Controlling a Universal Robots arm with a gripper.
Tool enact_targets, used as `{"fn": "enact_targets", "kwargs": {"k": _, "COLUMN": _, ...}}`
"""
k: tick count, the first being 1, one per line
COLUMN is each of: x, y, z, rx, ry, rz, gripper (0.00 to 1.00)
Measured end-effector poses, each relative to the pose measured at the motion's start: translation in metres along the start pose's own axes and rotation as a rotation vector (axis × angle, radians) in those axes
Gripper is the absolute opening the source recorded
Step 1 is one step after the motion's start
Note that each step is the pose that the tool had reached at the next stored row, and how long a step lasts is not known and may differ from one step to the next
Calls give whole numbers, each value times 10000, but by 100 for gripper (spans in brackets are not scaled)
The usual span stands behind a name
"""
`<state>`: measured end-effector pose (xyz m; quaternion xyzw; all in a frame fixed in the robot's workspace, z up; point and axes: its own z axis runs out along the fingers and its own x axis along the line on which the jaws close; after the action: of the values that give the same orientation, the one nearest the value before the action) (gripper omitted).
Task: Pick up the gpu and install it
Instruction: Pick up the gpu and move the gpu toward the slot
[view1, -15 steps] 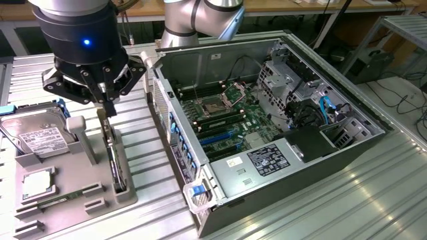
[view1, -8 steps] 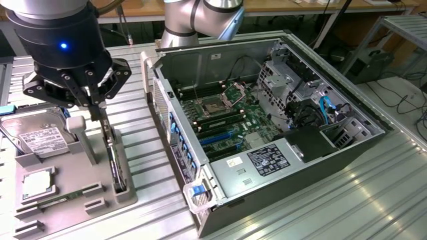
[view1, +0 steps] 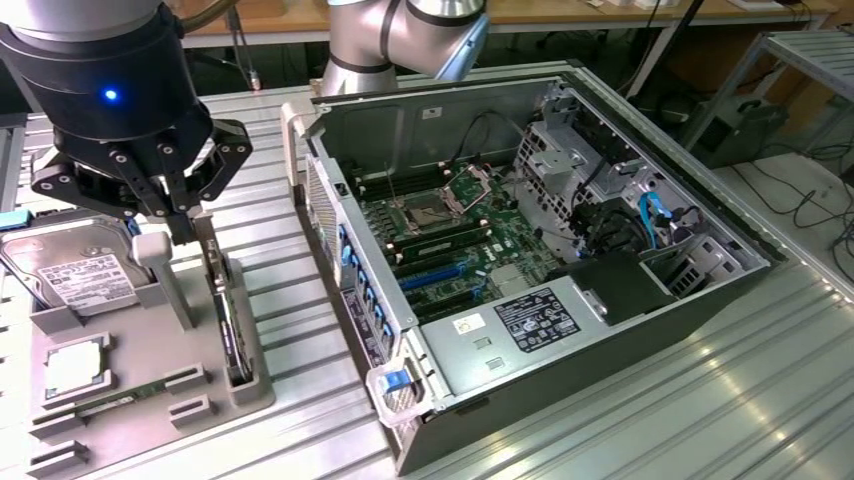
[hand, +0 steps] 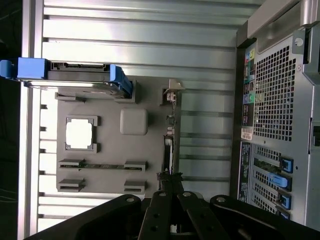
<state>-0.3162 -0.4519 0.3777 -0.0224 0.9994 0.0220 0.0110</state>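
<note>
Ribbed aluminium table (view1: 641, 420) runs under everything you are working over. The gpu (view1: 230, 320) stands on its long edge in a slot along the side of the grey tray (view1: 147, 400) that faces the case. I'd judge it is racked that way so its top edge is free to be pinched from above. Your gripper (view1: 200, 222) hangs over that edge with the jaws drawn in narrow. In the wrist view the fingertips (hand: 165, 178) meet above the card itself, so they are not clamped on the gpu. The card has not left its slot.

Beside it on the tray are a cpu (view1: 76, 365) in a square nest, a memory stick (hand: 102, 165) between low blocks, and a hard drive (view1: 74, 268) propped at the end. Each sits in its own pocket, probably to keep the pick-up places fixed. Just across a strip of table, the case (view1: 400, 125) lies on its side with the panel off, so the board (view1: 454, 235) faces up.
</note>
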Motion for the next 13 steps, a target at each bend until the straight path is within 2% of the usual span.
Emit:
{"fn": "enact_targets", "kwargs": {"k": 12, "x": 0, "y": 0, "z": 0, "rx": 0, "ry": 0, "rz": 0, "gripper": 11}}
{"fn": "enact_targets", "kwargs": {"k": 13, "x": 1, "y": 0, "z": 0, "rx": 0, "ry": -1, "rz": 0, "gripper": 17}}
